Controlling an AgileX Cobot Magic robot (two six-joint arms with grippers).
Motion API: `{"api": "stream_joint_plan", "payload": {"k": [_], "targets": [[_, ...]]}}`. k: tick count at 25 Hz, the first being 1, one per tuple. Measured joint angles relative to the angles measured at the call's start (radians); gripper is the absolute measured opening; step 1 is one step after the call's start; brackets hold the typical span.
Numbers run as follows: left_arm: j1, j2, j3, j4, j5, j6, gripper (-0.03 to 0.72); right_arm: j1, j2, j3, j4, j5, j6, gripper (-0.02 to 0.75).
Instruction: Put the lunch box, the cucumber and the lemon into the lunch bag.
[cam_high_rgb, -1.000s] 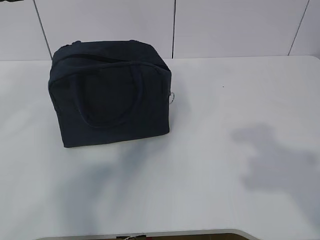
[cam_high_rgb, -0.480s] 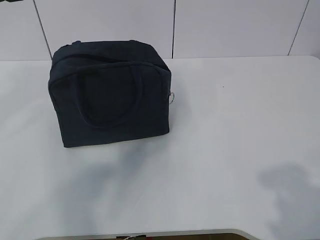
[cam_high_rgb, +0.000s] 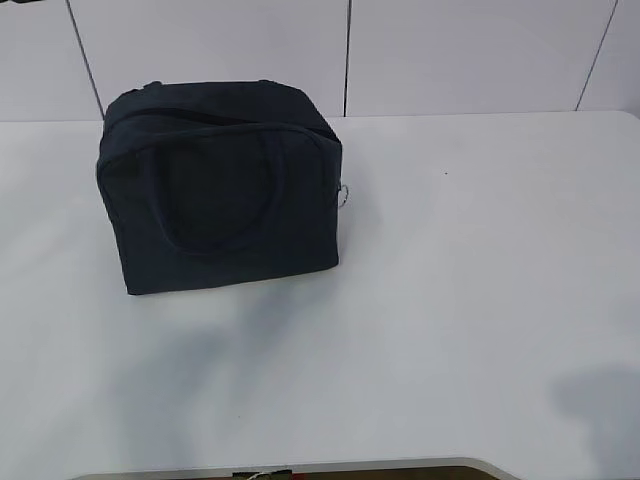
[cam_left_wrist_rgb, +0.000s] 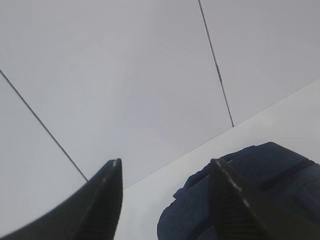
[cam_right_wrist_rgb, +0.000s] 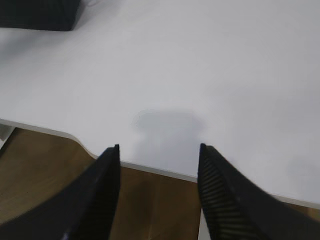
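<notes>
On the left rear part of the white table (cam_high_rgb: 450, 300) sits the lunch bag (cam_high_rgb: 222, 185), boxy, dark navy fabric, upright, zipper line running along its top edge and looking open. One loop handle (cam_high_rgb: 222, 190) hangs flat against the front face; silver ring pull (cam_high_rgb: 342, 195) dangles at the right side. Lunch box, cucumber and lemon show in no view.

Exterior view: whole bag and table, white panelled wall (cam_high_rgb: 450, 55) behind, no arm in frame, only soft shadows on the table at lower left and lower right corner. Left wrist view: only the bag's top corner (cam_left_wrist_rgb: 260, 175) from above and close, with wall panels (cam_left_wrist_rgb: 125, 75) and table strip behind it; left tool (cam_left_wrist_rgb: 166, 172) raised, tilted toward the wall, jaws spread apart, nothing between them. Right wrist view: right tool (cam_right_wrist_rgb: 158, 160) aimed down at the table's near edge (cam_right_wrist_rgb: 150, 169), brown floor (cam_right_wrist_rgb: 45, 170) below, bag's bottom corner (cam_right_wrist_rgb: 40, 15) just in at top left; jaws spread apart, empty, well apart from the bag.
</notes>
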Motion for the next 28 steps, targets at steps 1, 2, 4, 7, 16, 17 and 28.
{"api": "stream_joint_plan", "payload": {"k": [1,2,4,7,16,17,28], "targets": [[0.000,0.000,0.000,0.000,0.000,0.000,0.398,0.000,0.001,0.002,0.000,0.000,0.009,0.408],[0.000,-0.001,0.000,0.000,-0.002,0.000,0.398,0.000,0.001,0.002,-0.008,0.000,0.011,0.408],[0.000,-0.001,0.000,0.000,-0.006,0.000,0.398,0.000,0.001,0.002,-0.011,0.000,0.018,0.408],[0.000,-0.001,0.000,0.000,-0.007,0.000,0.398,0.000,0.001,0.002,-0.014,0.000,0.020,0.408],[0.000,-0.001,0.000,-0.001,-0.010,0.000,0.398,0.000,0.001,0.002,-0.014,0.000,0.020,0.408],[0.000,-0.001,0.000,-0.001,-0.010,0.000,0.398,0.000,0.001,0.002,-0.014,0.000,0.020,0.408],[0.000,-0.001,0.003,-0.001,0.001,-0.012,0.398,0.000,0.001,0.002,-0.014,0.000,0.022,0.408]]}}
